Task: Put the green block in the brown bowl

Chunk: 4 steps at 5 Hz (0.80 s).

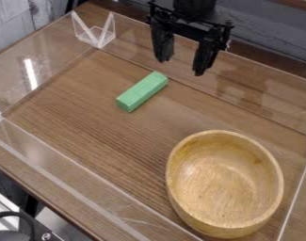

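Black and angular, the gripper (182,55) hangs at the top centre of the frame, pointing straight down with its fingers spread apart and nothing between them. Below and left of it, the green block (141,91) lies flat on the wooden tabletop (80,118). The brown bowl (224,183) sits at lower right, well apart from the block.

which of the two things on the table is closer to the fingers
The green block: it lies just below-left of the open gripper, while the brown bowl sits far off.
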Tool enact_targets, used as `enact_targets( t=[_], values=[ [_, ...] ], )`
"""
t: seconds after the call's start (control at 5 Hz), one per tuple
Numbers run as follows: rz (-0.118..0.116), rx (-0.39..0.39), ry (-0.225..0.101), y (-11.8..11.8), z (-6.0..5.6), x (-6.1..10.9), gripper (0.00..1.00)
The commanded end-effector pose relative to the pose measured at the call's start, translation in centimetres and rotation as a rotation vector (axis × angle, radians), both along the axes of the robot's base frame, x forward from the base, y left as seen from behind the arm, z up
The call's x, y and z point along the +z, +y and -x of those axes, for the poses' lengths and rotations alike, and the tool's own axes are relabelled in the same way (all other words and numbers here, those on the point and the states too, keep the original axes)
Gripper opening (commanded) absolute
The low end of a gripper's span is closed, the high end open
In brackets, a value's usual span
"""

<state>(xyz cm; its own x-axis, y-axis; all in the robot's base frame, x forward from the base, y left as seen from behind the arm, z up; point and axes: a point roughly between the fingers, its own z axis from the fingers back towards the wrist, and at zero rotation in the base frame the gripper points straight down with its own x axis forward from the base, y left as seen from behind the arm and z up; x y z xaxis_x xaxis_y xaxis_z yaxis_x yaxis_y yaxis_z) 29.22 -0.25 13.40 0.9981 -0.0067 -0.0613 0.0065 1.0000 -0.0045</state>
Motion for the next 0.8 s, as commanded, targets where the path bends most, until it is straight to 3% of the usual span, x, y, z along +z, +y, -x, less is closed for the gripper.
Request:
enact_targets(
  t=[0.0,0.2,0.6],
  values=[
    [-0.002,-0.008,0.0,1.5,-0.3,-1.0,1.0],
    [-0.005,-0.027,0.007,3.5,0.1,-3.0,1.0],
    [-0.009,-0.103,-0.032,6.0,0.5,-4.5,1.0]
  ],
)
